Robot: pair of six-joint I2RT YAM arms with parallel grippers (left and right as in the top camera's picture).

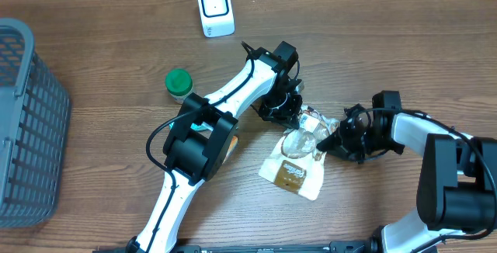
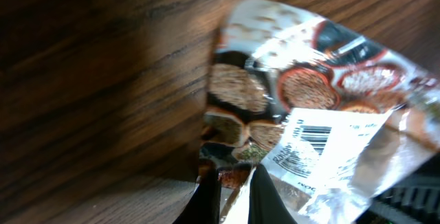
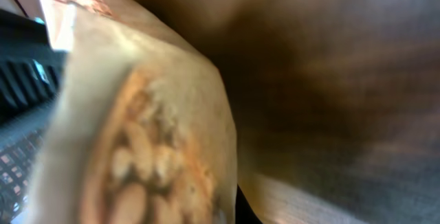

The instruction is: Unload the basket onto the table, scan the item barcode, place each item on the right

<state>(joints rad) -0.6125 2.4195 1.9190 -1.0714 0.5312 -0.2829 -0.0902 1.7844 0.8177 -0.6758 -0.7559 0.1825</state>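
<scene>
The item is a crinkly snack packet (image 1: 295,164) with clear film and a brown label, lying mid-table between both arms. My left gripper (image 1: 284,107) is shut on its upper edge. In the left wrist view the black fingertips (image 2: 210,193) pinch the film, and a white barcode label (image 2: 306,145) faces the camera. My right gripper (image 1: 335,141) is shut on the packet's right side. In the right wrist view the blurred packet (image 3: 137,135) fills the left half and only one dark finger (image 3: 246,214) shows. The white scanner (image 1: 215,8) stands at the back of the table.
A grey mesh basket (image 1: 27,129) sits at the left edge. A green-lidded jar (image 1: 178,83) stands left of my left arm. An orange and teal object (image 1: 225,143) is mostly hidden under the left arm.
</scene>
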